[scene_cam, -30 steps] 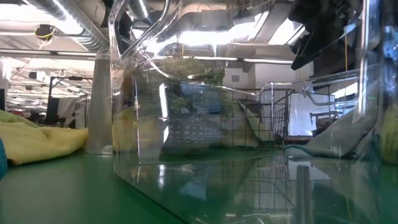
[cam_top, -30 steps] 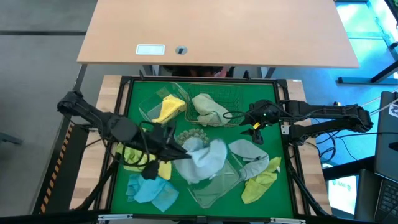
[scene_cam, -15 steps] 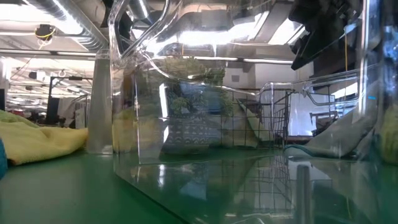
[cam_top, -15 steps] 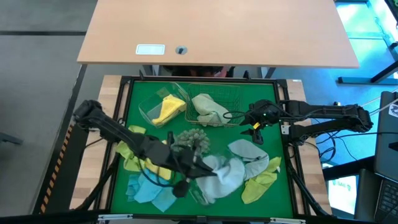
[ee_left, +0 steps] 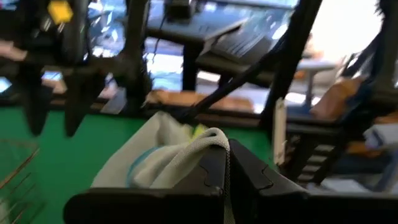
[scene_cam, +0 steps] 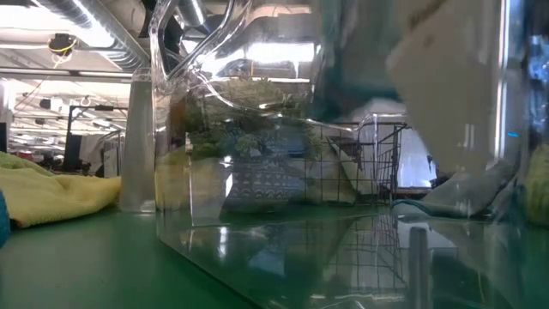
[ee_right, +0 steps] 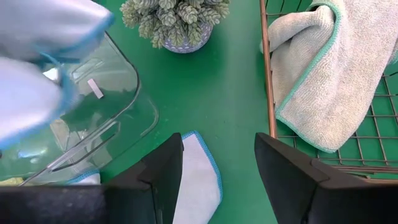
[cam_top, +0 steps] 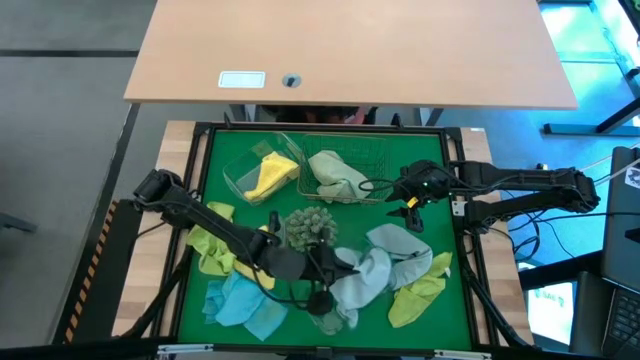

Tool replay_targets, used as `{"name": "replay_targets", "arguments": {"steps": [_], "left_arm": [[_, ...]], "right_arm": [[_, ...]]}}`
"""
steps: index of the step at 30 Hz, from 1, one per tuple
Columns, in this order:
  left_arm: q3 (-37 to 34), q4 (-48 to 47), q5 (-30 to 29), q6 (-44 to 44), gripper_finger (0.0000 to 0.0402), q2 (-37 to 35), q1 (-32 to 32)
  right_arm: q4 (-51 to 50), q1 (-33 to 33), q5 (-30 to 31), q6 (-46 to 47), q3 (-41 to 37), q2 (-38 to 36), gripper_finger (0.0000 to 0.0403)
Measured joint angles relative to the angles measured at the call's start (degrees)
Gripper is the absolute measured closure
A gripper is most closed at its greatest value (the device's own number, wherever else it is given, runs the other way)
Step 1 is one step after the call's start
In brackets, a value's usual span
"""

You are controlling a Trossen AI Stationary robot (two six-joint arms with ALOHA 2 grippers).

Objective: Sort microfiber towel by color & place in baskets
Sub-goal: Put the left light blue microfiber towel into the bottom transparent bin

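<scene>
Since the earlier frame, left arm has swung farther across the green tabletop [cam_top: 420, 165], carrying the light blue towel [cam_top: 368, 280] from beside the spiky ball [cam_top: 308, 225] to above the clear tub [cam_top: 335, 318] at the near edge. Left gripper [cam_top: 322, 272] is pressed together on a fold of this towel, as the left wrist view shows [ee_left: 186, 152]; the cloth hangs just ahead of the fingers, its long axis seemingly trailing away from the gripper toward the right arm. Right gripper [ee_right: 217, 165] waits with fingers spread beside the wire basket [ee_right: 267, 74], which holds a pale towel [ee_right: 317, 74]; another blue cloth [ee_right: 196, 168] lies directly beneath it. Step in hand, by judgement: transport of a blue towel to its tub. Next move calls for lowering the cloth inside the tub walls before release, so no corner drapes over the rim.
</scene>
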Motion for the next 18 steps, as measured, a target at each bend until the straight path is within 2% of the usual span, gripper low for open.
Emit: {"name": "replay_targets", "arguments": {"steps": [3, 6, 12, 15, 18], "left_arm": [[0.0, -5.5, -4.0, -1.4, 0.0401, 0.0, 0.1], [0.0, -9.1, -5.0, -1.9, 0.0401, 0.0, 0.2], [0.0, -8.7, -6.7, -1.5, 0.0401, -0.3, 0.1], [0.0, -8.7, -6.7, -1.5, 0.0401, -0.5, 0.2], [0.0, -10.1, -3.2, -1.9, 0.0401, -0.5, 0.2]], "right_arm": [[0.0, 0.0, 0.0, 0.0, 0.0, 0.0, 0.0205], [0.0, 0.0, 0.0, 0.0, 0.0, 0.0, 0.0205], [0.0, 0.0, 0.0, 0.0, 0.0, 0.0, 0.0205], [0.0, 0.0, 0.0, 0.0, 0.0, 0.0, 0.0205], [0.0, 0.0, 0.0, 0.0, 0.0, 0.0, 0.0205]]}}
